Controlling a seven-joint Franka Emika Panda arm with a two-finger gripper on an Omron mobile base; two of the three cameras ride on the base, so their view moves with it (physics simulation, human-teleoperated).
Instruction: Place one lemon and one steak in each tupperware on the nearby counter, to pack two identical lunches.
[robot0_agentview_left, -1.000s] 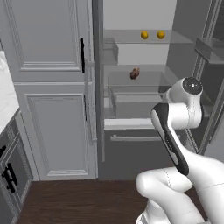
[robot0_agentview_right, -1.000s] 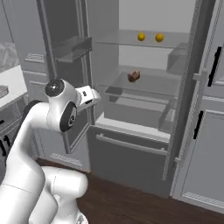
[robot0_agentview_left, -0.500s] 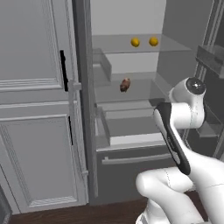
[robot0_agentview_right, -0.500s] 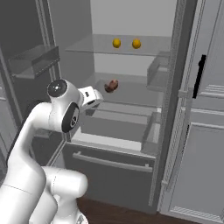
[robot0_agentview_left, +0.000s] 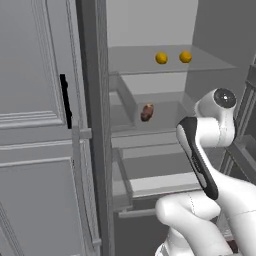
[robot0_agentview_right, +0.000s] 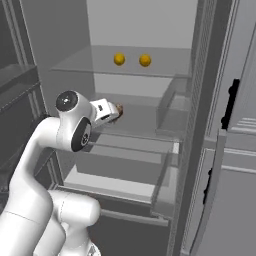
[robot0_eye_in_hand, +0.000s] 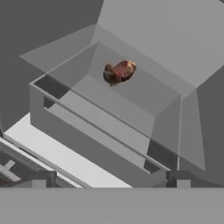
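Note:
Two yellow lemons (robot0_agentview_left: 161, 58) (robot0_agentview_right: 119, 59) lie side by side on the top glass shelf of the open fridge. A brown-red steak (robot0_eye_in_hand: 119, 71) rests on the shelf below them (robot0_agentview_left: 147, 112); in the right base view my hand partly covers it (robot0_agentview_right: 119, 108). My gripper (robot0_eye_in_hand: 111, 181) hangs open in front of the fridge, short of the steak and a little lower, with nothing between its fingertips (robot0_eye_in_hand: 43, 178). The tupperware and the counter are out of view.
Glass shelves (robot0_agentview_right: 165, 60) and a pale pull-out drawer (robot0_agentview_left: 160, 182) fill the fridge interior. A bin wall (robot0_agentview_right: 167, 107) stands right of the steak. Grey cabinet doors with black handles (robot0_agentview_left: 64, 100) (robot0_agentview_right: 229, 102) flank the fridge. Door racks (robot0_agentview_left: 245, 150) jut out beside my arm.
The whole picture has shifted and grown: the base has driven closer to the fridge. The arm keeps its pose and the gripper stays open.

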